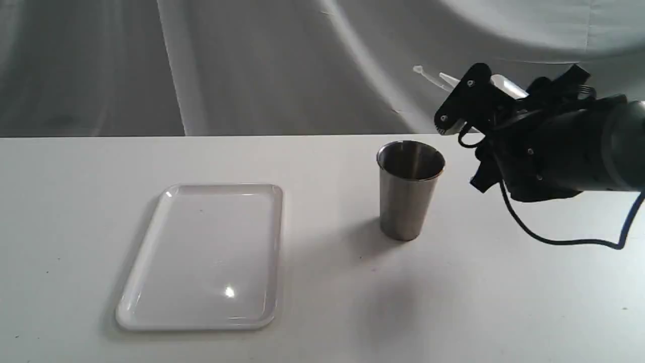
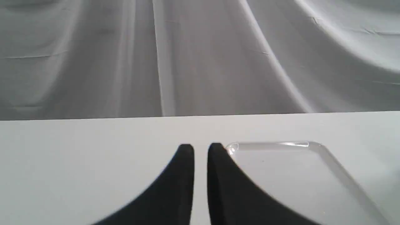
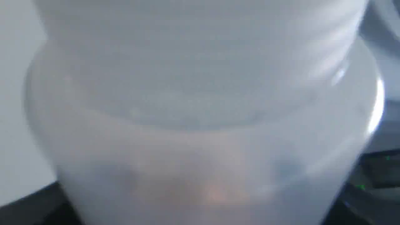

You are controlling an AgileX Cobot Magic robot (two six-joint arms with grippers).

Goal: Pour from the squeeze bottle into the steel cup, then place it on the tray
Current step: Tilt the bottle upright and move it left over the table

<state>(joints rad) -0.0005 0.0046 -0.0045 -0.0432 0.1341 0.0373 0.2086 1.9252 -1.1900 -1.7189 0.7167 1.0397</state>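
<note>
While the right gripper [image 1: 466, 98] is clamping the squeeze bottle [image 1: 506, 84] around its body, the pouring step is getting under way, though no stream is showing and I am judging that nothing is flowing yet. Taking the steel cup [image 1: 405, 201] as the dial's centre in the exterior view, the bottle is hanging in the air at about one o'clock, apart from the rim. Its long axis is lying close to level, and the nozzle [image 1: 447, 79] is pointing toward ten o'clock, slightly upward, with the thin cap strap [image 1: 422, 71] sticking out beside it. Up close in the right wrist view, the translucent wall is filling the frame, with a faint amber tint showing through.

The cup is standing upright on the table [image 1: 75, 227], and the tray [image 1: 201, 252] is lying bare at about eight o'clock from it, well apart.

The next move, as I am reading it, is calling for the tip to be carried over the cup's mouth and the wrist rolled until the nozzle is dipping toward seven or eight o'clock.

The left gripper [image 2: 200, 150] is idling beside the tray's corner, its jaws nearly together and grasping nothing.
</note>
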